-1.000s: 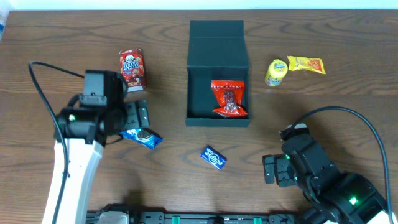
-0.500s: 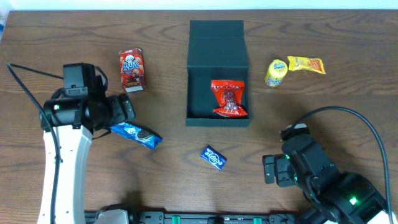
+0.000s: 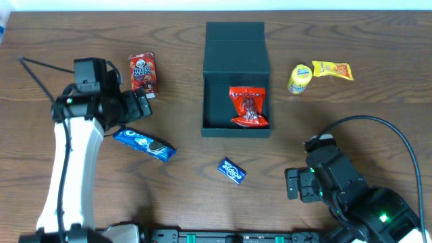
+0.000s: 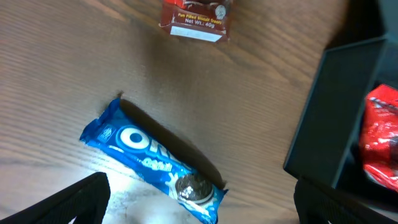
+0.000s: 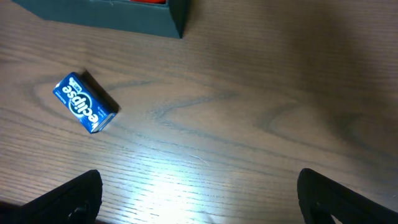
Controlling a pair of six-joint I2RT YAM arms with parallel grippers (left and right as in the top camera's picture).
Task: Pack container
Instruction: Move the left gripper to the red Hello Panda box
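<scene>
The dark teal-black container (image 3: 216, 81) stands open at the table's middle back, lid flap folded away, with a red snack packet (image 3: 248, 106) inside; its wall (image 4: 323, 118) and the red packet (image 4: 380, 140) show in the left wrist view. A blue Oreo packet (image 3: 144, 144) lies left of it, also in the left wrist view (image 4: 152, 163). My left gripper (image 3: 138, 108) is open and empty, just above the Oreo packet's far end. My right gripper (image 3: 293, 184) is open and empty at the front right. A blue Eclipse pack (image 3: 231, 171) lies in front of the container, also in the right wrist view (image 5: 85, 102).
A red-brown Hello Panda box (image 3: 144, 75) stands at the back left, its lower part showing in the left wrist view (image 4: 198, 18). A yellow round snack (image 3: 299, 78) and a yellow-orange wrapper (image 3: 332, 69) lie right of the container. Cables trail from both arms.
My left arm has moved left and then back towards the Hello Panda box, uncovering the Oreo packet. The right arm has not moved.
</scene>
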